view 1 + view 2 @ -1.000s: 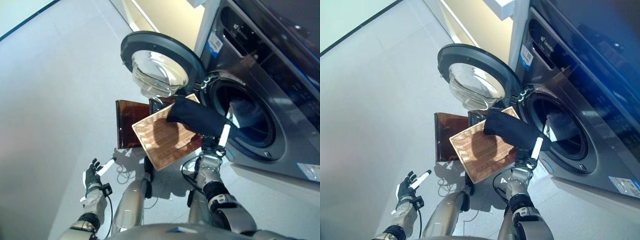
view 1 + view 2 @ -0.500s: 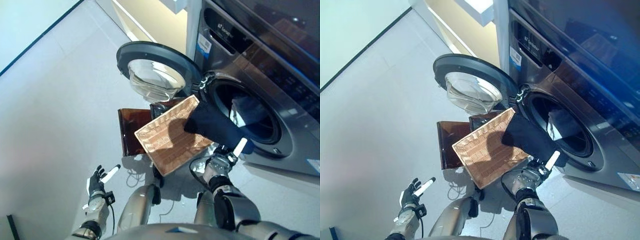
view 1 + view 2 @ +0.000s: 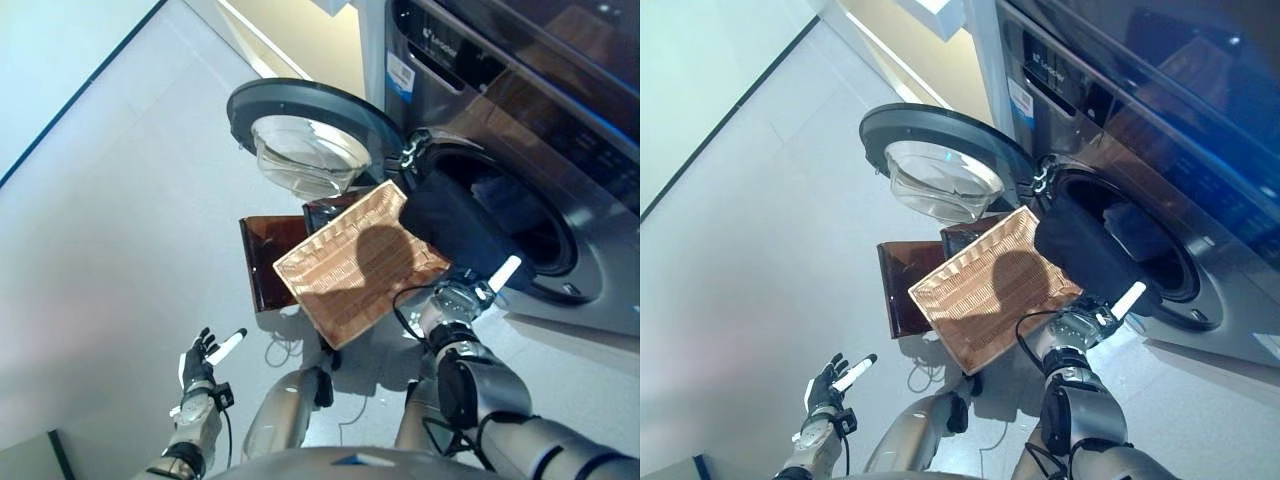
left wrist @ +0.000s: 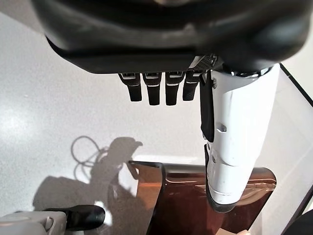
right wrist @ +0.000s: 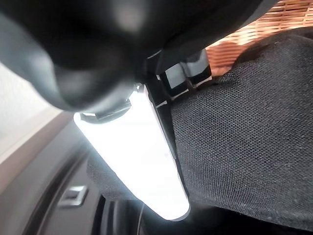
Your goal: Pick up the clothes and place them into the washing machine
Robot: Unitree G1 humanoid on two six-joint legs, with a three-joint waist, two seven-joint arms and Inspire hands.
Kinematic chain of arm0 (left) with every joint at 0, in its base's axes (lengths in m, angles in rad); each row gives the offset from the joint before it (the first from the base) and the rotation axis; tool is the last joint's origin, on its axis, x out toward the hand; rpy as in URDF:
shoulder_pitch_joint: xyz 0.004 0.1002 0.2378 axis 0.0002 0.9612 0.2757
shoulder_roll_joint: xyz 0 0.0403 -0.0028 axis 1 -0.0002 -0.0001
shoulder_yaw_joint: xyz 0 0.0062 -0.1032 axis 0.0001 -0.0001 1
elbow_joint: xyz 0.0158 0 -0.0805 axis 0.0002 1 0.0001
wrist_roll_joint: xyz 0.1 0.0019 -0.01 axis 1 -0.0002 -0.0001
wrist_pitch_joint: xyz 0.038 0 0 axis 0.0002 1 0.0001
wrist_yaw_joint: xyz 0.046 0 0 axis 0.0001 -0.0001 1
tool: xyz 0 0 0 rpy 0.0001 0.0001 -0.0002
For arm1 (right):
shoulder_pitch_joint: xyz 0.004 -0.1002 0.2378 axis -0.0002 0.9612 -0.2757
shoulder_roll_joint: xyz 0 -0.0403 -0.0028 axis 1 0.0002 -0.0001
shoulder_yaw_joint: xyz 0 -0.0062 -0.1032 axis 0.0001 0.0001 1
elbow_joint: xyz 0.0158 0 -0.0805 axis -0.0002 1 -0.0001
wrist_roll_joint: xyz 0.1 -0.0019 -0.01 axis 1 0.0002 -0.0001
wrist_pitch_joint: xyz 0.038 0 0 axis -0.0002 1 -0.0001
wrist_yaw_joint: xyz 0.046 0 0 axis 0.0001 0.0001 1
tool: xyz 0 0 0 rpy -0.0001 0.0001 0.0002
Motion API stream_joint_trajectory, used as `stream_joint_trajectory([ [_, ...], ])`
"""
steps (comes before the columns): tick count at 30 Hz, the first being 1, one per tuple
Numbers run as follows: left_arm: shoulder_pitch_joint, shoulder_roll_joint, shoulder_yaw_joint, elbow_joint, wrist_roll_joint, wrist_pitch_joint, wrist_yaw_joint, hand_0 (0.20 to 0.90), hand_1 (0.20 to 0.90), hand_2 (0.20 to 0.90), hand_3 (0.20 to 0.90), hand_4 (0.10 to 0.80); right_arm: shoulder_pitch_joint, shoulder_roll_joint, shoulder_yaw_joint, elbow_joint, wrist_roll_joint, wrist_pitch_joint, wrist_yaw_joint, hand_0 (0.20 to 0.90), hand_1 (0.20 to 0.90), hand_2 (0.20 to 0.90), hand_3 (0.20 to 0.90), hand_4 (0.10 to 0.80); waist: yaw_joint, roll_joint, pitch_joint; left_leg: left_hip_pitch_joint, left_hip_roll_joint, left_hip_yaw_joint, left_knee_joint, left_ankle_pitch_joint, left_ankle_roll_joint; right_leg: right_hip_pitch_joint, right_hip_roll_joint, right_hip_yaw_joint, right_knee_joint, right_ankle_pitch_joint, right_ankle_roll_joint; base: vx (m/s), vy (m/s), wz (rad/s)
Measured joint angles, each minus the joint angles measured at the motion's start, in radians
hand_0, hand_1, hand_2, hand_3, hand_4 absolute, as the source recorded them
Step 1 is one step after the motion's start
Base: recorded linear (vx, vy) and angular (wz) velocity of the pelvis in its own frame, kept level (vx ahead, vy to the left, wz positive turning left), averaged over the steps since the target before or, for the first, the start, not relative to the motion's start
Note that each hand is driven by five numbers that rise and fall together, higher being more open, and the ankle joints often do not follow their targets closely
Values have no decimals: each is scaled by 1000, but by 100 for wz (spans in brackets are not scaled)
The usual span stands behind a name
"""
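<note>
A black garment (image 3: 458, 228) hangs across the mouth of the washing machine's drum (image 3: 535, 232), its top end at the opening's rim. My right hand (image 3: 461, 299) is just below it, by the wicker basket (image 3: 352, 268). In the right wrist view the white-covered thumb (image 5: 137, 156) presses the black garment (image 5: 244, 147) against the fingers, so the hand is shut on it. A bluish cloth (image 3: 1132, 224) shows deeper in the drum. My left hand (image 3: 201, 356) hangs low at the left over the floor, its fingers (image 4: 155, 88) straight and holding nothing.
The round glass door (image 3: 305, 148) stands swung open to the left of the drum. A brown translucent box (image 3: 266, 256) sits on the floor under the tilted basket. The grey washing machine front (image 3: 560, 110) fills the right side; a pale cabinet (image 3: 930, 50) stands behind it.
The right hand has carried the black garment from over the basket rightwards to the drum's mouth. The camera has shifted too. The left hand stays low and open.
</note>
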Motion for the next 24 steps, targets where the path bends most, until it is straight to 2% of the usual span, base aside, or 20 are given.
stream_joint_trajectory([
  [2, -4, -6, 0, -4, 0, -1, -3, 900, 900, 900, 900, 800, -21, -29, -12, 2, 0, 1, -2, 200, 200, 200, 200, 300, 5, 15, 6, 5, 0, 0, -15, 0, 1, -3, 3, -2, -3, 27, 1, 25, 5, -12],
  [6, -5, -5, 0, -5, 0, -13, -3, 900, 900, 900, 900, 800, -72, -68, -29, 1, 13, -16, -4, 200, 200, 200, 200, 300, 8, 18, 8, 12, -5, 0, -32, 6, 3, -4, -1, -3, -4, 27, 1, 0, 0, 0],
  [13, -6, -4, -3, -36, 0, -20, -6, 900, 900, 900, 900, 800, -195, -137, -63, 1, 17, -44, -7, 200, 200, 200, 200, 300, 34, 33, 15, 50, -20, 2, -131, 60, 0, -12, -4, -6, -5, 26, 1, 0, 0, 0],
  [15, -6, -3, -7, -43, 0, -21, -6, 900, 900, 900, 900, 800, -257, -161, -66, 1, 17, -62, -13, 200, 200, 200, 200, 300, 34, 53, 23, 44, -28, 3, -168, 86, -1, -33, -7, -8, -5, 9, -4, 0, 0, 0],
  [19, -6, -4, -40, -45, 1, -21, -7, 900, 900, 900, 900, 800, -298, -203, -69, 2, 18, -64, -35, 200, 200, 200, 200, 300, 47, 93, 41, 39, -26, 4, -168, 94, 2, -41, -5, -7, -5, 8, -3, 4, -6, 0],
  [24, -7, -3, -40, -49, 1, -21, -10, 900, 900, 900, 900, 800, -320, -239, -95, 3, 18, -79, -50, 200, 200, 200, 200, 300, 55, 101, 39, 21, -27, 12, -168, 94, 2, -65, -4, 5, -5, 7, -1, 22, 0, -5],
])
